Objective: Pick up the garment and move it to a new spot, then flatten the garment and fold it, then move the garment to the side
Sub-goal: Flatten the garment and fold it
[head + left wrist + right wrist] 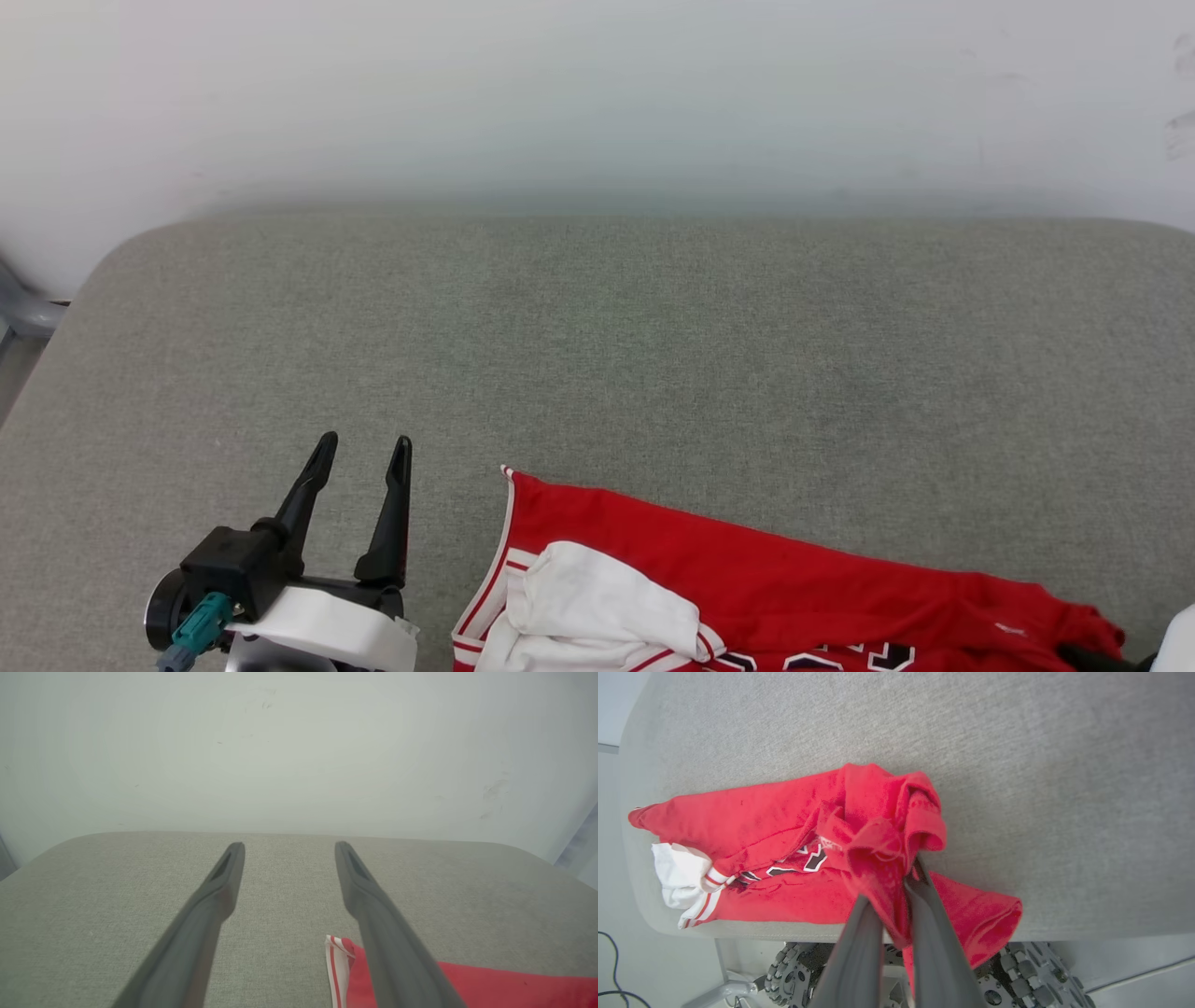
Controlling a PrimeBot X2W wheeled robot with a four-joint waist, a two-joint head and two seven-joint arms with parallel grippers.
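Note:
The garment (747,569) is a red jersey with a white sleeve (597,607) and striped trim, lying crumpled along the near edge of the grey table (597,355). Black lettering (810,856) shows partly on its front. My right gripper (896,882) is shut on a bunched fold of the garment (794,816) and holds that fold slightly raised. My left gripper (364,453) stands open over bare table, to the left of the garment's striped corner (338,952), touching nothing. In the head view a bit of the right arm (1178,639) peeks in at the lower right corner.
A pale wall (597,93) rises behind the table's far edge. The table's rounded left corner (103,271) is near a grey chair part (23,313). Below the near edge, the robot's wheels (789,970) and a cable (616,994) sit on the floor.

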